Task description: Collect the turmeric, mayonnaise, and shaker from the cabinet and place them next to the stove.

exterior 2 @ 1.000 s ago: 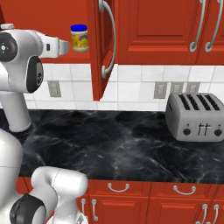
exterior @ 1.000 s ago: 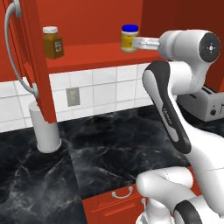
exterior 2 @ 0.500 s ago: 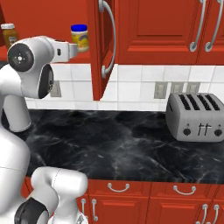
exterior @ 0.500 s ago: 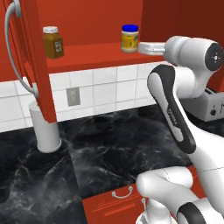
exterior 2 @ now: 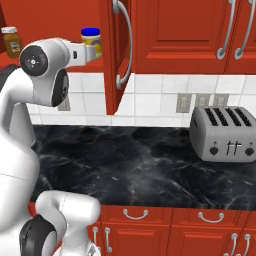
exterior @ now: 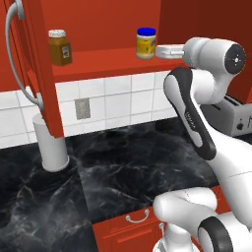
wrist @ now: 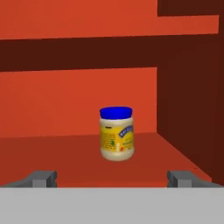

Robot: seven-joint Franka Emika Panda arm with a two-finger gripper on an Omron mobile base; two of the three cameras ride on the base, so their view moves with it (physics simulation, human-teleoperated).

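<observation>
One mayonnaise [wrist: 116, 134] upright, ahead of pincer [wrist: 113, 178]

Up in the open cabinet [exterior: 106, 61], the turmeric [exterior: 59, 47] stands at the left end of the shelf and the mayonnaise [exterior: 145, 43] well apart to its right, both upright. The tool [wrist: 113, 178] sits level with the shelf, jaws spread wide, mayonnaise straight ahead between them and farther back on the shelf, with the cabinet's side wall close on its right. Below, on the tabletop [exterior: 123, 172], a paper-towel roll [exterior: 51, 147] stands under the turmeric against the wall, partly behind the open door [exterior: 37, 64]. Far right on the tabletop sits a toaster [exterior 2: 222, 132].
</observation>
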